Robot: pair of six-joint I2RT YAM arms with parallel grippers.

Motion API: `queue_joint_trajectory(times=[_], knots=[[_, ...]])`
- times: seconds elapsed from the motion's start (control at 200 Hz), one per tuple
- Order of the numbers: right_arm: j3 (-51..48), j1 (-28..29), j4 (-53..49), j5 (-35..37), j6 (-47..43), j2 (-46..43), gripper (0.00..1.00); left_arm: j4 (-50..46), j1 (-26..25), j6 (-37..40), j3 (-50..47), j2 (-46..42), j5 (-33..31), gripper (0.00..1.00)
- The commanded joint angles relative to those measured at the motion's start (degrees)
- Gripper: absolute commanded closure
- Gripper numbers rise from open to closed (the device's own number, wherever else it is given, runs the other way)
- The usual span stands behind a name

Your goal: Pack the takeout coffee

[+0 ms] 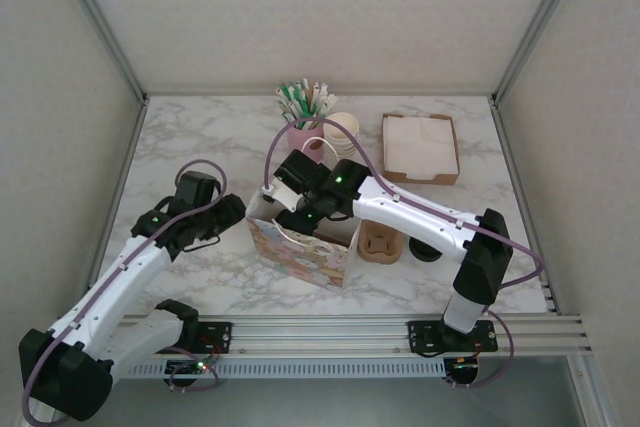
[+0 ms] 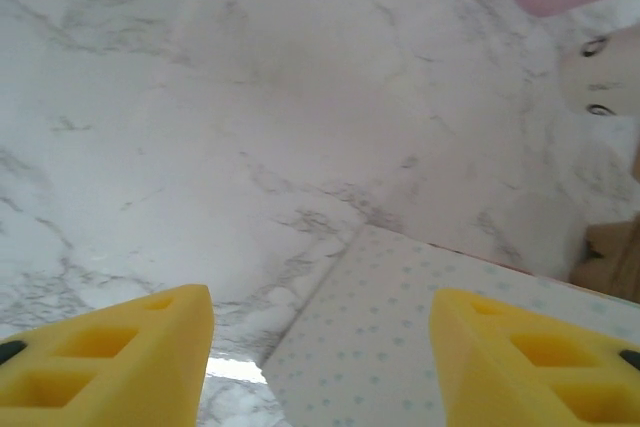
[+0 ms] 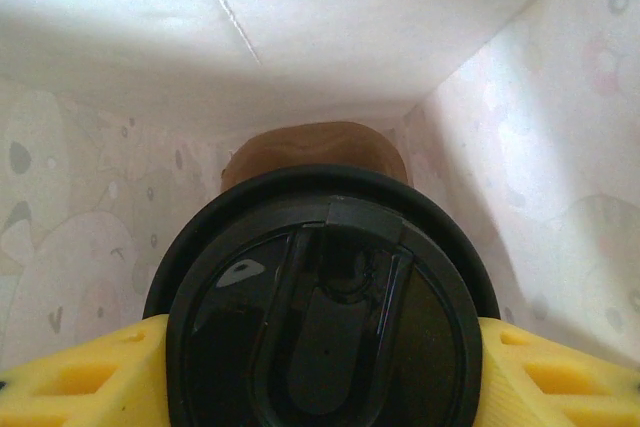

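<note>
The right end effector [image 3: 320, 372] is gripping the takeout coffee [image 3: 320, 317], a small cup capped with a round black plastic lid. Its yellow fingers [image 3: 75, 372] are pressing against the lid's rim on both sides. The cup's body is sitting hidden under the lid. The coffee is hanging inside the upright pastel-patterned paper gift bag [image 1: 300, 252], with the bag's pale printed walls [image 3: 540, 147] rising around it. In the top view, the right arm is reaching into the bag's open mouth from the right.

The left end effector [image 1: 238, 212] is hovering just beside the bag's left upper edge. Its yellow fingers [image 2: 110, 357] are standing apart and gripping nothing, and the bag's dotted side panel is lying below them in the left wrist view.

The bag is standing mid-way across the white marble bench [image 1: 200, 147]. Behind it, a pink cup of stirrers [image 1: 305, 132] is standing beside a stack of cream paper cups [image 1: 343, 132], and a brown cardboard tray of napkins [image 1: 420, 147] is lying to the right. A brown cup carrier [image 1: 380, 244] and a loose black lid [image 1: 426, 249] are sitting just right of the bag.
</note>
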Motion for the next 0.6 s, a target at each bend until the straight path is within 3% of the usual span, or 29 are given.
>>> queue_joint_trajectory(times=[0.0,0.596], knots=[[-1.2,0.5,1.8,-1.2,0.1,-0.7,0.45,2.0,2.1,-1.8,-3.2,-0.3,-1.0,0.42],[-4.4,0.6,4.3,-2.4,-0.3,0.8,0.46,8.0,3.1,-2.3,-10.1,3.9,2.4,0.43]])
